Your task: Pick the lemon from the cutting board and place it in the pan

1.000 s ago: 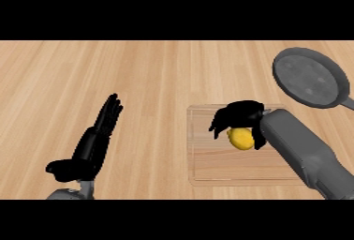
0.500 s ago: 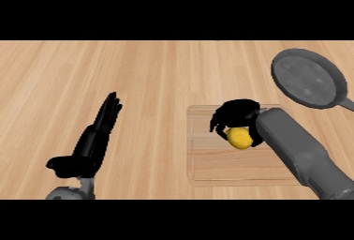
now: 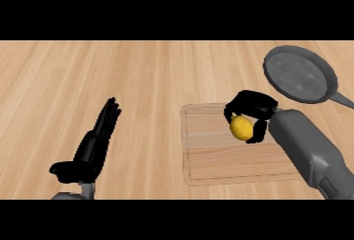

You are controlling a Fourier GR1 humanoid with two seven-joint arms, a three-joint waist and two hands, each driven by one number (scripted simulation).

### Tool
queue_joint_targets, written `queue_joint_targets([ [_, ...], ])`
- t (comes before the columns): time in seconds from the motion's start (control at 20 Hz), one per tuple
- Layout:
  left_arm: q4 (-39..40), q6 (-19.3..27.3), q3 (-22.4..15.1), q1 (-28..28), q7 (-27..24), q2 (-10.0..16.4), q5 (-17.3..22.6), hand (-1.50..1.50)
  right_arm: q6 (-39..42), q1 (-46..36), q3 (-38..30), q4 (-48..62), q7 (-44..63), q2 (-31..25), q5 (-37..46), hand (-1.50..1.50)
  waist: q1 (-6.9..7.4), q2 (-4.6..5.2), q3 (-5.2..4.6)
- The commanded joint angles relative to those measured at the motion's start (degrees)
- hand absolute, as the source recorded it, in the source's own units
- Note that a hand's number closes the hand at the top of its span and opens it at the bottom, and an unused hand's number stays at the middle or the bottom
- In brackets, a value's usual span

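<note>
The left robot hand (image 3: 97,140) rests at the near left of the table (image 3: 159,70), fingers straight, grasping nothing. To its right lies the cutting board (image 3: 214,159). The lemon (image 3: 241,127) is over the board's far right part, grasped in the curled fingers of the right robot hand (image 3: 252,105). Contact with the board cannot be determined. The pan (image 3: 299,73) lies far right, apart from that hand.

The cutting board (image 3: 207,161) lies on the bench (image 3: 104,70). The lemon (image 3: 240,127) is over the board's far right part, inside the curled fingers (image 3: 231,111) of the right hand (image 3: 252,104). The pan (image 3: 298,74) lies beyond the board's far right corner, apart from it. The left hand (image 3: 93,146) rests well left of the board.
</note>
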Motion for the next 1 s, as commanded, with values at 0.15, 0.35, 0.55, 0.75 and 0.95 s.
queue_joint_targets([
  [0.15, 0.5, -0.7, 4.4, 1.9, -0.9, 2.6, 2.2, 0.00, -10.2, 6.5, -12.2, -4.4, 18.3, -4.0, -7.2, 1.50, -4.14, -1.08, 0.13],
  [0.35, -1.2, 1.5, 2.1, 1.4, 1.1, 0.3, 0.6, 0.00, -12.7, 7.0, -16.0, -15.1, 24.6, -3.4, -10.6, 1.50, -3.74, -1.16, 0.18],
  [0.55, -2.7, 0.7, 1.5, 3.2, 0.7, 0.9, 0.3, 0.00, -9.7, 11.7, -19.1, -27.2, 30.8, -4.7, -15.1, 1.50, -2.96, -0.93, 0.19],
  [0.75, -2.0, -0.7, 2.0, 2.5, -0.7, 1.3, 0.6, 0.00, -6.9, 19.7, -23.5, -38.1, 37.0, -8.1, -19.9, 1.50, -1.49, -0.06, 0.26],
  [0.95, -3.0, -1.0, -0.1, 3.3, 0.2, 0.4, -0.6, 0.00, -4.8, 22.1, -25.5, -47.4, 48.2, -6.3, -22.3, 1.50, 0.39, 0.45, 0.31],
])
